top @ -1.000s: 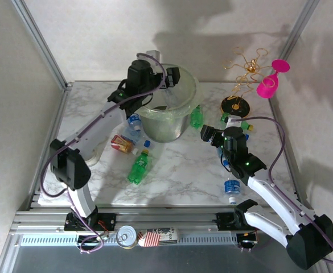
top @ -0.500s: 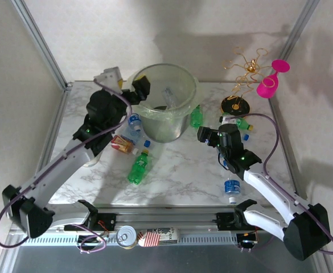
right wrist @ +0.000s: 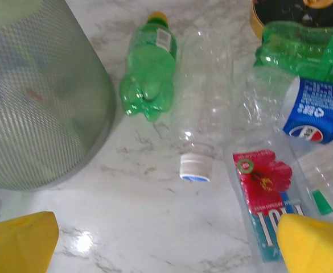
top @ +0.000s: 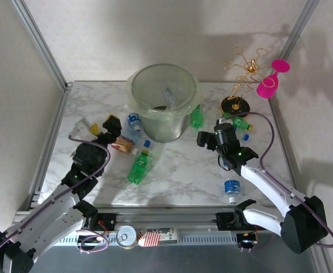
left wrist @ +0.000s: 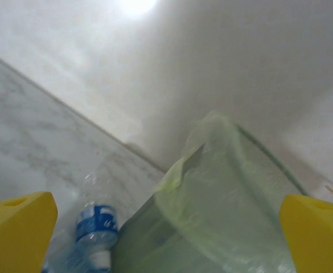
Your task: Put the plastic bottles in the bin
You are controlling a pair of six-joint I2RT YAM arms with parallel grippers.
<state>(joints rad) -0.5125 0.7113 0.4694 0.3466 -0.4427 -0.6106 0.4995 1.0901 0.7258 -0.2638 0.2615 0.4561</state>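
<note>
Bottles (right wrist: 203, 108) below R arm (top: 263, 179) — bent fwd, jaws apart.

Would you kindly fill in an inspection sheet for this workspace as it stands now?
Surface: marble table, no spills seen.
Job's things: bin upright; plastic bottles lying loose around it.
Clutter: tin can on the front rail, pink glass, gold wire stand.
Pincers: left pincer open, empty; right pincer open, empty.
Cables: purple cable along each arm.
Surroundings: metal frame, white walls.
</note>
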